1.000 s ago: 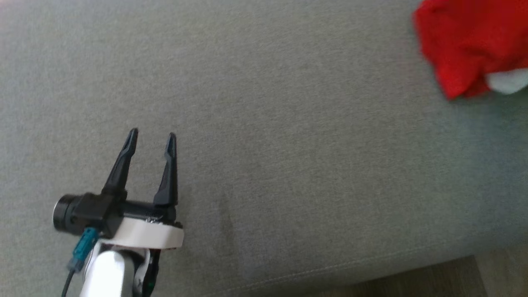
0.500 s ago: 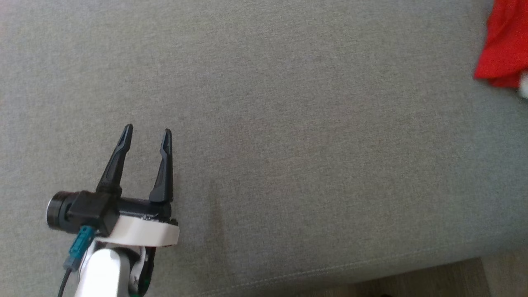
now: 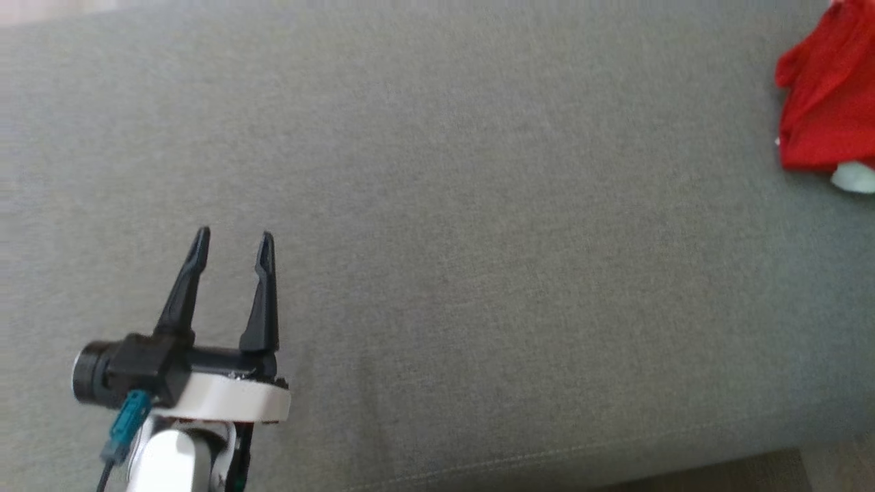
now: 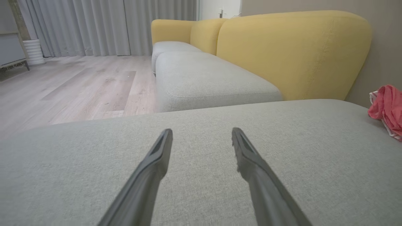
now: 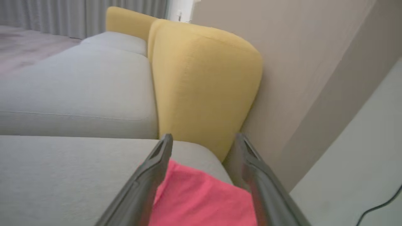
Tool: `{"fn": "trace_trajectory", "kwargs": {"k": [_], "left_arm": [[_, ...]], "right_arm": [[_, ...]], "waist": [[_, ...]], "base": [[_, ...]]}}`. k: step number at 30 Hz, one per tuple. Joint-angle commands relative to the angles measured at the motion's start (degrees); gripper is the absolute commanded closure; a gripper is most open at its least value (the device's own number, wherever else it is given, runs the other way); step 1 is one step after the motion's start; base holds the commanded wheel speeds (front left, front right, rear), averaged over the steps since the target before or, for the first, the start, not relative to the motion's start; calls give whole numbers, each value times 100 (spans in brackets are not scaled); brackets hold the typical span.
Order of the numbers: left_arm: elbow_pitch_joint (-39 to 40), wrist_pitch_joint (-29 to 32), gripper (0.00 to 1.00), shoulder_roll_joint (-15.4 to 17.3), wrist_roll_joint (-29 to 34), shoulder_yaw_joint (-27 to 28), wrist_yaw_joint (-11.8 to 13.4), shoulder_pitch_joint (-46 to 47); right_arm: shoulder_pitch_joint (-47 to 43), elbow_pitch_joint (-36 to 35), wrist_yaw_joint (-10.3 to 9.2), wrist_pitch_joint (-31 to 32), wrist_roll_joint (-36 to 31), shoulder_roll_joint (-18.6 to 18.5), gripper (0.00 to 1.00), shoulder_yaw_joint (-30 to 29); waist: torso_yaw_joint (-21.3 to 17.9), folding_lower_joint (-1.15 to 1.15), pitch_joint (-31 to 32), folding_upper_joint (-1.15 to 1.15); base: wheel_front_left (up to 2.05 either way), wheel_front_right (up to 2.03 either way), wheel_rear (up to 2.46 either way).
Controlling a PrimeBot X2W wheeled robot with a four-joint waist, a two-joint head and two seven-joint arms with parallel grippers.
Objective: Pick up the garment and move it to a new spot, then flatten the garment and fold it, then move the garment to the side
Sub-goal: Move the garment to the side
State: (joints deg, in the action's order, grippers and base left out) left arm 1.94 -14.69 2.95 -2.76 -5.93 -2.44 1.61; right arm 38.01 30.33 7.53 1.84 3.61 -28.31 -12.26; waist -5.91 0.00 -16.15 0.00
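Here, the left gripper (image 3: 234, 237) hangs at the lower left of the head view over the grey sofa cushion (image 3: 478, 239), its two dark fingers spread apart with nothing between them. Far to the right, at the upper right edge, the red garment (image 3: 820, 116) lies crumpled on the same cushion, near the yellow backrest (image 5: 204, 78). In the right wrist view the right gripper (image 5: 204, 136) stands over it, fingers wide apart, gripping nothing
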Motion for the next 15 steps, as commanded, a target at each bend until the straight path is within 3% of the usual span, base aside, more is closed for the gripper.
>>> {"fn": "trace_trajectory", "kwargs": {"k": [1, 8, 12, 13, 15], "left_arm": [[159, -30, 0, 0, -77, 210, 53, 15], [-181, -31, 0, -5, -217, 171, 252, -217], [-406, -31, 0, -6, -226, 127, 376, -260], [-502, -31, 0, -6, -181, 125, 402, -267], [-594, -31, 0, -6, -153, 112, 376, -287]], "right_arm": [[-252, -419, -4, -94, 121, -22, 0, 176], [-1729, -2033, -4, -271, 383, 784, 0, 350], [-2620, -2857, -4, -355, 166, 1476, 0, 234], [-3029, -3123, -4, -433, 76, 1805, 0, 276], [-3372, -3254, -4, -543, -22, 2083, 0, 340]], "waist": [[131, 0, 209, 0], [467, 0, 729, 0], [700, 0, 950, 0], [789, 0, 1019, 0], [874, 0, 1092, 0]], "base": [[0, 0, 0], [0, 0, 0], [0, 0, 0], [0, 0, 0], [0, 0, 0]]}}
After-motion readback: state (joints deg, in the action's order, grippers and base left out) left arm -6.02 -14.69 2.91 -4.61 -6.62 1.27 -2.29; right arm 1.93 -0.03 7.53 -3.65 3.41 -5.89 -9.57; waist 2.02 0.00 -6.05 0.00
